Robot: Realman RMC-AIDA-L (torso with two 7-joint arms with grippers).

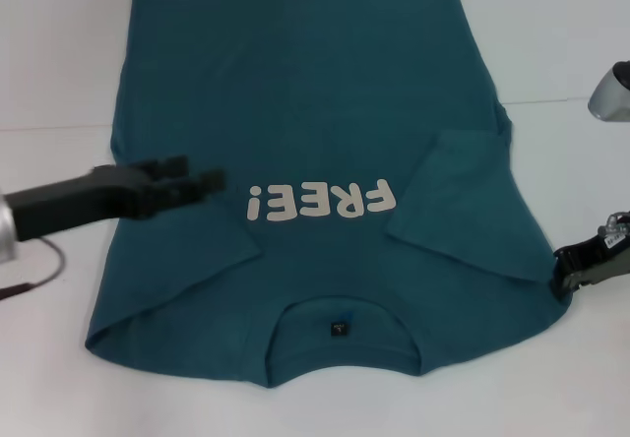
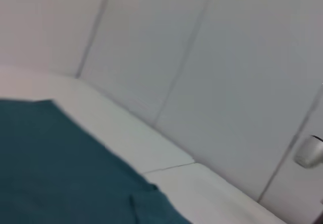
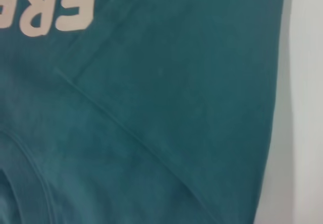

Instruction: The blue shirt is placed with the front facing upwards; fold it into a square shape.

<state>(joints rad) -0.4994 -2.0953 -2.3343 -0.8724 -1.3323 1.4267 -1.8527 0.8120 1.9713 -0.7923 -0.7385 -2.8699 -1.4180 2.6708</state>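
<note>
Inspecting the left gripper [image 1: 205,185], we find its dark fingers wide open, holding nothing, hovering over the blue shirt [image 1: 325,112] beside the white lettering [image 1: 322,202]. The right gripper [image 1: 583,266] sits at the shirt's folded right shoulder edge; we cannot tell whether its fingers are parted or closed, or whether they hold cloth. The shirt lies front up across the middle of the white bench [image 1: 59,63], collar [image 1: 340,331] toward the near edge, hem toward the far edge, both sleeves folded inward. A seam crosses the bench from its left edge to its right. The left wrist view shows pale wall panels [image 2: 202,57] behind the bench. The left arm reaches in level from the left edge.
</note>
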